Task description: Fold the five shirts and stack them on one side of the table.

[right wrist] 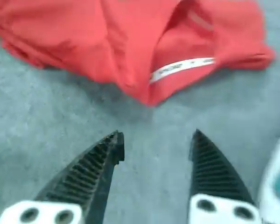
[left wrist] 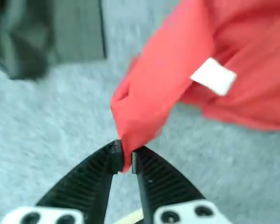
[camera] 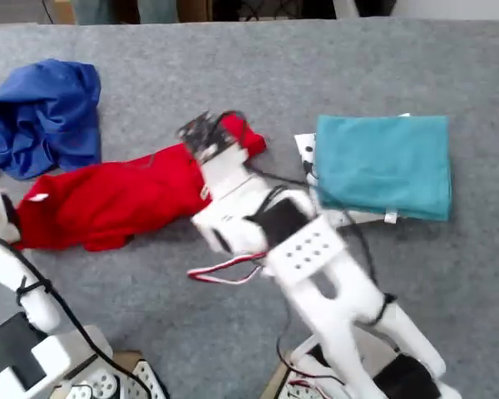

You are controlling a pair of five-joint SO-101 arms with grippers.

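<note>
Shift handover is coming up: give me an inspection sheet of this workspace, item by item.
Surface: grey felt table, flat.
Job's things: red shirt unfolded, mid-table; blue shirt crumpled near the far left corner; teal shirt folded at the right, lying on a white spotted folded piece.
Clutter: nothing seen.
Grippers: left gripper, fingers shut on a corner of the red shirt; right gripper, fingers open over bare table beside the red shirt's collar end.
Cables: red-and-white cable hanging in a loop from the right arm.
Surroundings: wooden furniture beyond the far edge, too cropped to identify.
</note>
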